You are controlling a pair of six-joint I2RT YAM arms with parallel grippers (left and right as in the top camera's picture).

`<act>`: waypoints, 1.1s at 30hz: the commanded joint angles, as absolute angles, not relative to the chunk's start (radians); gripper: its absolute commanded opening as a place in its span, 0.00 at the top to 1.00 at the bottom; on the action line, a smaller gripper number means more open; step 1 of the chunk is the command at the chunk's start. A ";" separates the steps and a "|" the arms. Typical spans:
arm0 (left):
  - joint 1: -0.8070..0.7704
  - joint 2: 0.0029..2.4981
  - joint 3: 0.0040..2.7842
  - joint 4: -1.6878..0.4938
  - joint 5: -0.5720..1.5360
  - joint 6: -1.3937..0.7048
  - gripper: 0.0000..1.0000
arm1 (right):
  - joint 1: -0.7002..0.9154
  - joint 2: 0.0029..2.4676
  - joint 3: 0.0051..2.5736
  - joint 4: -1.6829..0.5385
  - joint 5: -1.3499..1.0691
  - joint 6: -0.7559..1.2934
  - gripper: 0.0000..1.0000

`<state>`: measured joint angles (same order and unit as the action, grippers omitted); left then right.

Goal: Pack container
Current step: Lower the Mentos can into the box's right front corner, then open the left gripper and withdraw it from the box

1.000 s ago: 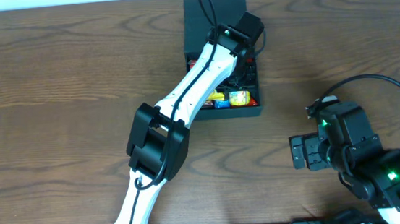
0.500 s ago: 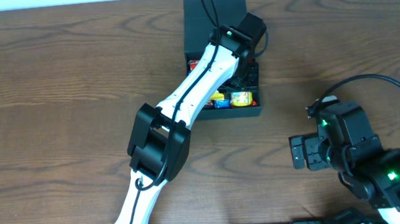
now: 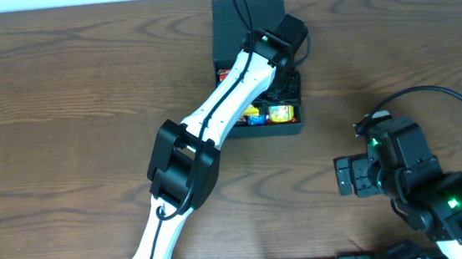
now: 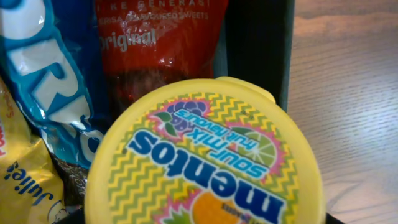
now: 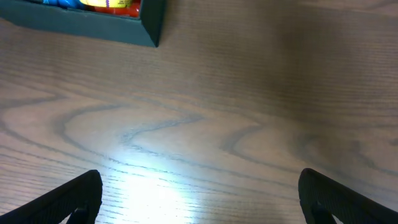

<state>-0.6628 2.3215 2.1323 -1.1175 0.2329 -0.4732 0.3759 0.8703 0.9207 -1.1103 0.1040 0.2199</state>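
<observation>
Table (image 3: 62, 119): brown wood-grain top, matte; the right wrist view shows a bright glare patch on it.
Left arm (image 3: 213, 114): white links with black joints, reaching from the near edge diagonally to the container.
Right arm (image 3: 421, 188): black, folded up by the near right corner, well apart from the container.
Container (image 3: 265, 130): dark teal-green, matte, square and rigid, at the middle of the far edge. Snacks lie in it.
Lid (image 3: 238, 16): same colour, flat, lying open toward the far edge.
Left gripper (image 3: 284, 62): over the container's right half. Its own camera shows no clear fingers, so I cannot tell whether it grips anything or how far it is spread.
Right gripper (image 5: 202, 194): spread wide, two black fingertips (image 5: 81, 193) at the bottom corners of its view, bare table between them, touching nothing.
Red packet (image 4: 161, 43): glossy, crinkled, white lettering, against the container's dark wall.
Blue packet (image 4: 43, 81): shiny blue and white film, left of the red one.
Yellow packet (image 4: 25, 180): only an edge shows, at lower left.
Mentos tub (image 4: 205, 155): round, yellow plastic, zigzag-printed lid reading "sour mix", filling the left wrist view.
Overhead only: both arms and the lid.
Left wrist only: the labels.
Right wrist only: the container's near corner, seen from above.
</observation>
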 commanded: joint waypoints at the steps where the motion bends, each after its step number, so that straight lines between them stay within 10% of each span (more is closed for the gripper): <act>1: -0.662 2.337 2.159 -1.114 0.237 -0.474 0.35 | 0.370 0.869 0.923 -1.112 0.104 0.231 0.01; 33: -0.660 2.320 2.626 -1.471 0.199 -0.335 0.02 | 0.370 0.869 0.923 -1.118 0.134 0.178 0.01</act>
